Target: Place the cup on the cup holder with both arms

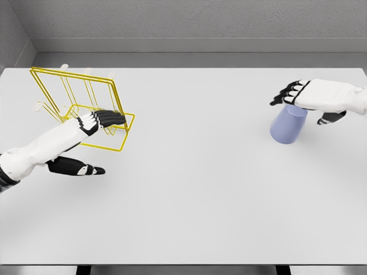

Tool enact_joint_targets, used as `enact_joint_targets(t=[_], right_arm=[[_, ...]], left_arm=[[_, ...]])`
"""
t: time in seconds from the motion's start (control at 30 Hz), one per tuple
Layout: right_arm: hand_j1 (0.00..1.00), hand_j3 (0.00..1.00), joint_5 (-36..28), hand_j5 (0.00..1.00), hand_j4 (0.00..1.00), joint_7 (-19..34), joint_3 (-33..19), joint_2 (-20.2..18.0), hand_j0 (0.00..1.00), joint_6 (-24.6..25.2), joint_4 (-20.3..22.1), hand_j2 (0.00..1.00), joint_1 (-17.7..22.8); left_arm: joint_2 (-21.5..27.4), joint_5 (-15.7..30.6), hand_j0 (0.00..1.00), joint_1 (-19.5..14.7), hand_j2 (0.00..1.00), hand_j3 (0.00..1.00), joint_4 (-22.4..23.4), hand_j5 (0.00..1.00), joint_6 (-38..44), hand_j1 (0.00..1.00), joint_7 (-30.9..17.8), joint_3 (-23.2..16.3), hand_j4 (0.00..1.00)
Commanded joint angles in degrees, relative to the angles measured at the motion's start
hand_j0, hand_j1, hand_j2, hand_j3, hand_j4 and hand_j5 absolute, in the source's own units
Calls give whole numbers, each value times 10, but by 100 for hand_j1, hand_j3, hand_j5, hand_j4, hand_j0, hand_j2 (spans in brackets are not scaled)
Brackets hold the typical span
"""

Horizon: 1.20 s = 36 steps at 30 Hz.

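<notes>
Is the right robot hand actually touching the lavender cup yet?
Cannot tell. In the head view the right robot hand overlaps the top of the cup from above, but this single angle shows neither clear contact nor a gap.

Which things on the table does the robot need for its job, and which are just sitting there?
Needed for the job:
- cup, lavender, under the right hand
- cup holder, yellow wire rack, at the left hand

Just there:
- table, white, only carries the things
- nothing else lies about
</notes>
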<state>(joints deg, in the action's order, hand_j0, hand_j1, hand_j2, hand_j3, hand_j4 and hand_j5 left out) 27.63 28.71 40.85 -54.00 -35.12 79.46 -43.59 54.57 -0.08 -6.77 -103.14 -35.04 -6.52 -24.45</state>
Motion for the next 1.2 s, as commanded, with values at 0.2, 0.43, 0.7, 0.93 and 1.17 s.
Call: enact_joint_targets(t=[0.2, 0.43, 0.7, 0.93, 1.17], right_arm=[[100, 100, 24, 100, 100, 0, 20, 34, 100, 1, -45, 100, -7], [100, 100, 25, 100, 100, 1, 20, 42, 100, 1, -59, 100, -9], [85, 85, 38, 85, 85, 0, 20, 41, 85, 1, -54, 85, -8], [79, 79, 56, 79, 79, 0, 20, 41, 79, 1, -53, 79, -8], [70, 70, 60, 70, 70, 1, 21, 41, 70, 1, -52, 70, -8]], left_arm=[[-3, 3, 100, -1, 100, 100, 4, 100, 0, 100, -2, -48, 100], [-10, 14, 100, -2, 100, 100, 4, 100, 0, 100, 0, -82, 100], [-8, 207, 100, -7, 100, 100, 0, 100, 0, 100, 1, -136, 100], [-8, 233, 100, -33, 100, 100, 0, 100, 0, 100, -1, -173, 100], [-9, 278, 100, -60, 100, 100, 0, 100, 0, 100, -4, -215, 100]])
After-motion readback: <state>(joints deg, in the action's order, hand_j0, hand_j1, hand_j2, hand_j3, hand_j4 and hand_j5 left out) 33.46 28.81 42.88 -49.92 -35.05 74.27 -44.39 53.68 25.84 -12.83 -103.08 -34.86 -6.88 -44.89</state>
